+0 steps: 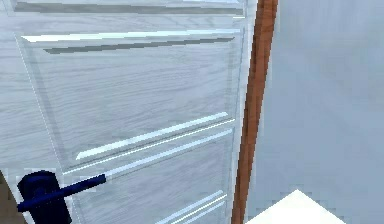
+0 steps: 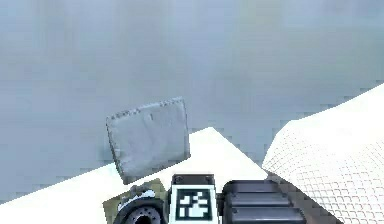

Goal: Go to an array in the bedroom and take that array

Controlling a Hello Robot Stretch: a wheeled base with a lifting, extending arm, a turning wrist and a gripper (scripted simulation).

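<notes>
In the arm side view my gripper point(image 2: 140, 209) shows as a dark round body at the bottom edge, left of a white square with black marks point(image 2: 195, 203) and the dark arm bar point(image 2: 262, 205). It lies low over a white bed surface point(image 2: 215, 155). A small olive-tan patch point(image 2: 128, 190) sits right by the gripper's body. The far end of the gripper is not clear, so I cannot tell whether it holds anything. A grey pillow point(image 2: 150, 138) leans against the grey wall beyond the gripper.
The forward view has a white panelled door point(image 1: 130, 100) close ahead, with a dark blue lever handle point(image 1: 55, 192) at lower left and a brown frame point(image 1: 258, 100). A grey wall point(image 1: 330, 90) and a white corner point(image 1: 305, 210) lie right. A white textured blanket point(image 2: 335, 150) rises at the arm side view's right.
</notes>
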